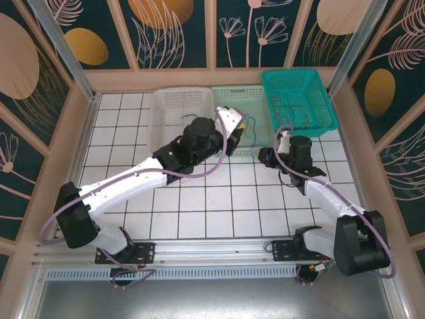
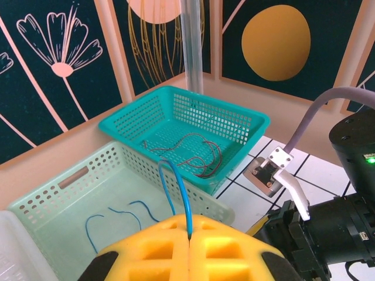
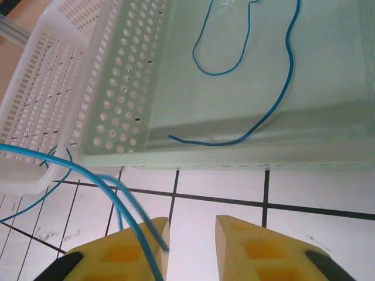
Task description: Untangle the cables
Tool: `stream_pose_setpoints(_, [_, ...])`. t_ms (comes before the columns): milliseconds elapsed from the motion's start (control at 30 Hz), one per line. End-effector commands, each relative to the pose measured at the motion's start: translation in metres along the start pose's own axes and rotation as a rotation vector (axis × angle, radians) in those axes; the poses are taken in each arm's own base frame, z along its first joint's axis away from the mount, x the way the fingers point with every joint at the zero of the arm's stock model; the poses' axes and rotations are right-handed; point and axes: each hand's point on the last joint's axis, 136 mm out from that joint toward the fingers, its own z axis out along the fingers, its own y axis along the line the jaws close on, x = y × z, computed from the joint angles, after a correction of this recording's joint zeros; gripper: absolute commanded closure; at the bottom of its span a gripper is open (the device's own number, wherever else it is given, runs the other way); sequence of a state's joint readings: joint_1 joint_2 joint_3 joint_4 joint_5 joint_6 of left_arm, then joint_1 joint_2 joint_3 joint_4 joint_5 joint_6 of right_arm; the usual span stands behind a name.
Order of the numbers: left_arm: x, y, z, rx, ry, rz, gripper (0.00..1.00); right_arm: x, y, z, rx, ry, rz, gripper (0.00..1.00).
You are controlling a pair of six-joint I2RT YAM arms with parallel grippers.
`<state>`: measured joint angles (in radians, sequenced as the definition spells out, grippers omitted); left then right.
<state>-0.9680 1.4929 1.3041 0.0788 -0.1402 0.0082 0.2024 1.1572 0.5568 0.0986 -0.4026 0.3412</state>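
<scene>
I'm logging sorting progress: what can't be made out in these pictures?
- Top view: part of the inside of the pale green perforated plastic basket, hidden by the left gripper.
- Left wrist view: how many thin red and dark wires lie in the teal plastic mesh basket; they overlap.
- Right wrist view: whether the blurred thin blue wire touches the right gripper; the bottom edge cuts it off.

Reaches far forward and rightward with the left arm (image 1: pixel 133 179) — clamps the left gripper (image 2: pixel 189 237) pad to pad on a blue cable (image 2: pixel 183 193). Angles the right arm (image 1: pixel 329 196) forward and inward, tilts its wrist downward, holds the right gripper (image 3: pixel 192 228) with fingers parted.
</scene>
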Motion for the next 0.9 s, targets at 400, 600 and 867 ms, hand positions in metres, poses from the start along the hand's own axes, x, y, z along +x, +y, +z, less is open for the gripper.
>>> stream_pose_setpoints(400, [-0.058, 0.012, -0.033, -0.044, -0.160, 0.008, 0.95, 0.004, -0.035, -0.006, 0.194, -0.001, 0.018, 0.75])
stream_pose_setpoints(600, [-0.081, 0.013, -0.047, -0.040, -0.220, 0.012, 0.95, 0.007, -0.043, -0.005, 0.233, 0.002, 0.039, 0.72])
stream_pose_setpoints(867, [-0.096, 0.016, -0.058, -0.055, -0.262, 0.024, 0.94, 0.006, -0.046, -0.009, 0.251, -0.007, 0.027, 0.67])
